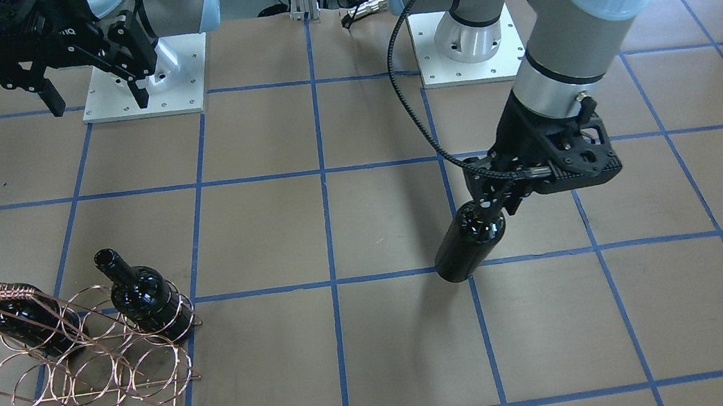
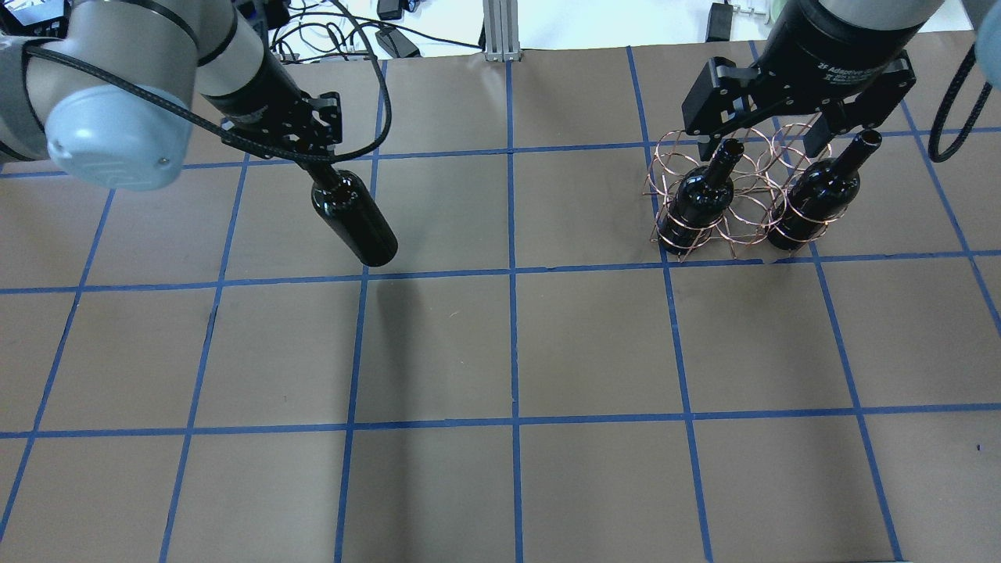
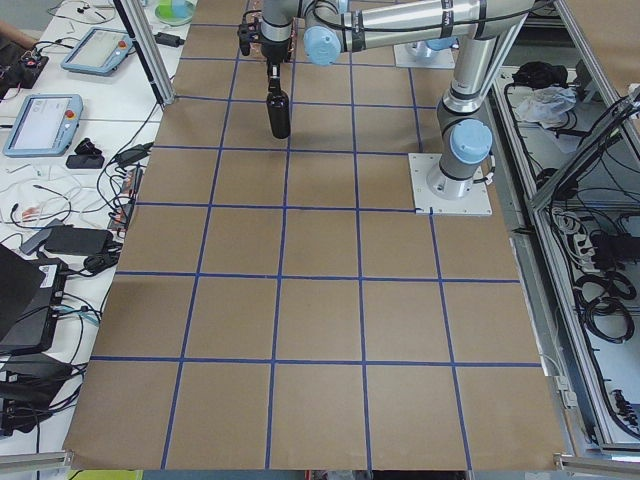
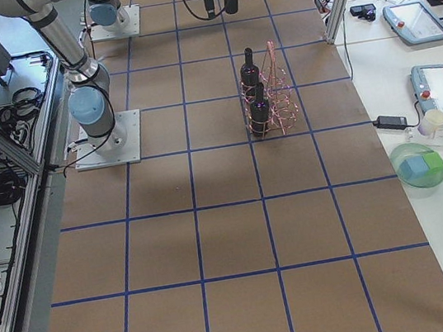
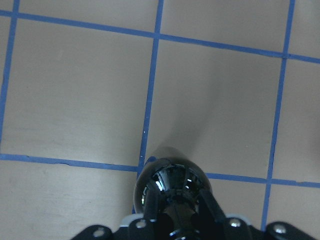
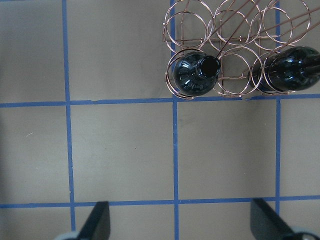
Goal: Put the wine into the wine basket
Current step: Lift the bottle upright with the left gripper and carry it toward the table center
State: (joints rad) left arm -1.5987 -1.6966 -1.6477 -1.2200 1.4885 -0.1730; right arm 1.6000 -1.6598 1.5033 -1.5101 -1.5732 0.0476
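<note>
My left gripper (image 2: 323, 166) is shut on the neck of a black wine bottle (image 2: 356, 220), which hangs upright over the left part of the table (image 1: 470, 242). The left wrist view looks down on the bottle's shoulders (image 5: 170, 176) between the fingers. Over at the right stands the copper wine basket (image 2: 743, 211) with two more black bottles upright in its hoops, one (image 2: 700, 199) on the left and one (image 2: 813, 197) on the right. My right gripper (image 2: 762, 145) hovers open and empty above bare table beside the basket (image 6: 227, 38); both bottles (image 6: 195, 75) (image 6: 292, 70) show below it.
Brown paper with blue tape grid lines covers the table (image 2: 516, 352). The arm base plates (image 1: 143, 85) (image 1: 473, 41) sit at the robot's edge. Beyond the far edge lie cables and an aluminium post (image 2: 496, 27). Tablets and other gear lie on side benches (image 3: 60, 120).
</note>
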